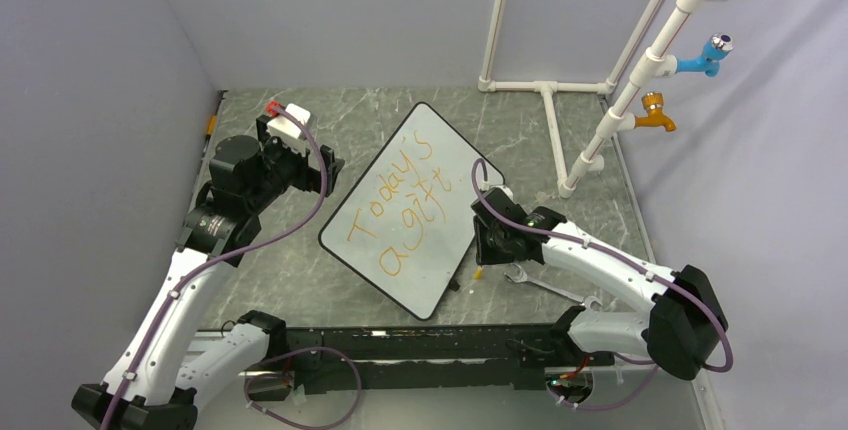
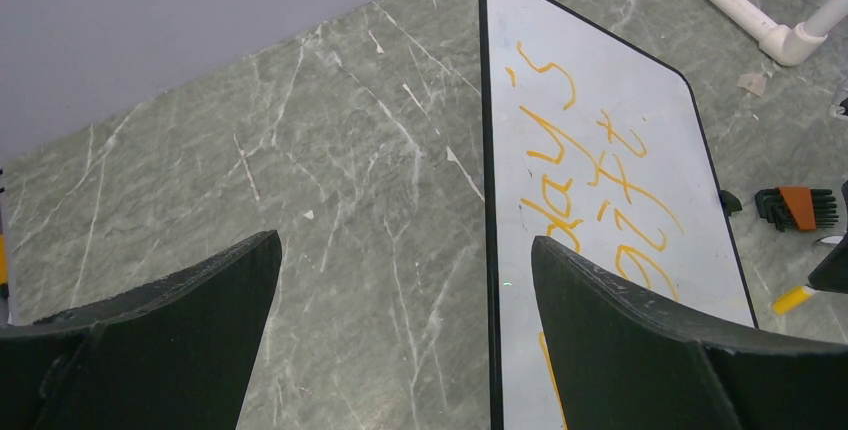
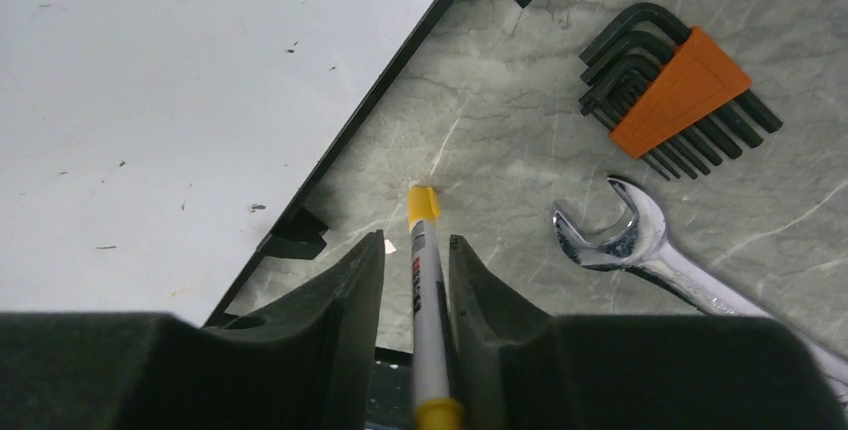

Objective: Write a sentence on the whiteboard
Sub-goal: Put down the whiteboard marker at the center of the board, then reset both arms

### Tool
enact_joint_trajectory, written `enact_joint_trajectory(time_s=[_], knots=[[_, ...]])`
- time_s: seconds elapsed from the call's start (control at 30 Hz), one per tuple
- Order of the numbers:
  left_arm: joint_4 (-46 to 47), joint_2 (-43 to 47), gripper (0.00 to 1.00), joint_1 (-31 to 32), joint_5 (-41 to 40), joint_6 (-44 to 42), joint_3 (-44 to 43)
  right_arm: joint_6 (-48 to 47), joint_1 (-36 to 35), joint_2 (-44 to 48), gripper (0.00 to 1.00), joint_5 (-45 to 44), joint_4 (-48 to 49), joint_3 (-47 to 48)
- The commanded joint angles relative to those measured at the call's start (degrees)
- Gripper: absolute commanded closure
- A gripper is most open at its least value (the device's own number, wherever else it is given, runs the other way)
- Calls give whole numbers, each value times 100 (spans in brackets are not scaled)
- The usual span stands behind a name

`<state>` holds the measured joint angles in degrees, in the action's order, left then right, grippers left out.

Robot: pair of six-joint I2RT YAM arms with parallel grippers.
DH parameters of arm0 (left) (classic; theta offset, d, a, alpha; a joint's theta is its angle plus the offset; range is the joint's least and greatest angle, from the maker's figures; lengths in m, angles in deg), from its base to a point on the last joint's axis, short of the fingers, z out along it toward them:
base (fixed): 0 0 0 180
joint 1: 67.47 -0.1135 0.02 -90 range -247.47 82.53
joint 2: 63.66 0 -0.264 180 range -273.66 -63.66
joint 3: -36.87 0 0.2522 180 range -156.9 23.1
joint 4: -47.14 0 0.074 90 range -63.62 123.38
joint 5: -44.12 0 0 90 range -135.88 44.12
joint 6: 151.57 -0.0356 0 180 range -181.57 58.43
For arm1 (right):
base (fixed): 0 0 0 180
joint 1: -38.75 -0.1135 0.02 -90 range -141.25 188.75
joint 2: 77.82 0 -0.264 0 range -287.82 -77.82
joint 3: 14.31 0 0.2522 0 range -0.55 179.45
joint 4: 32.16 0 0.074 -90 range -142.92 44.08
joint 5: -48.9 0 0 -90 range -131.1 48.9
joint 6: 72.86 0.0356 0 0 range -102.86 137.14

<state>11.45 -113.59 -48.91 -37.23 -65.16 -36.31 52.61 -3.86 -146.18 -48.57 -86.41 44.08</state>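
Note:
The whiteboard (image 1: 440,275) lies tilted on the grey table, and the sentence (image 1: 405,205) "Today's a gift" runs across it in orange, in two lines. My left gripper (image 1: 328,172) hovers open and empty at the board's left edge. In the left wrist view it (image 2: 405,240) straddles the black rim of the whiteboard (image 2: 530,70), with the sentence (image 2: 600,180) to the right. My right gripper (image 3: 415,240) is low beside the board's near-right edge (image 3: 200,100). Its jaws stand slightly apart around a yellow-capped marker (image 3: 425,280), with a gap on the left side. The marker's tip rests on the table.
An orange hex key set (image 3: 665,90) and a chrome wrench (image 3: 620,235) lie just right of the right gripper. A white PVC pipe frame (image 1: 555,120) stands at the back right, with a blue tap (image 1: 705,55) and an orange tap (image 1: 655,115). Grey walls close in on three sides.

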Motion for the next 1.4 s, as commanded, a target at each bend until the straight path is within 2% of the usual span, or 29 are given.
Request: enact_joint_trajectory(time_s=[0.0, 0.3, 0.4, 0.43, 0.47, 0.7, 0.97, 1.17, 1.37], knots=[[80, 90, 1, -37, -71, 77, -102, 145, 7, 117, 64, -293, 32, 29], [82, 106, 1, -43, -38, 78, -90, 259, 16, 337, 36, -550, -157, 144], [84, 115, 1, -46, -33, 79, -88, 231, 18, 405, 19, -671, -246, 284], [88, 115, 1, -46, -27, 78, -91, 213, 14, 437, 5, -739, -275, 350], [85, 115, 1, -46, -21, 78, -92, 189, 15, 457, 1, -818, -326, 432], [98, 98, 1, -46, -6, 85, -89, -477, 16, 673, 0, -1163, -276, 1341], [95, 80, 1, -46, -14, 62, -71, -1216, 16, 1034, 0, -1007, 688, 1964], [94, 82, 1, -46, -33, 43, -65, -1264, 14, 1502, 0, -919, 1375, 1759], [106, 123, 1, -51, -50, 34, -54, -1432, 16, 2471, 0, -843, 2530, 673]])
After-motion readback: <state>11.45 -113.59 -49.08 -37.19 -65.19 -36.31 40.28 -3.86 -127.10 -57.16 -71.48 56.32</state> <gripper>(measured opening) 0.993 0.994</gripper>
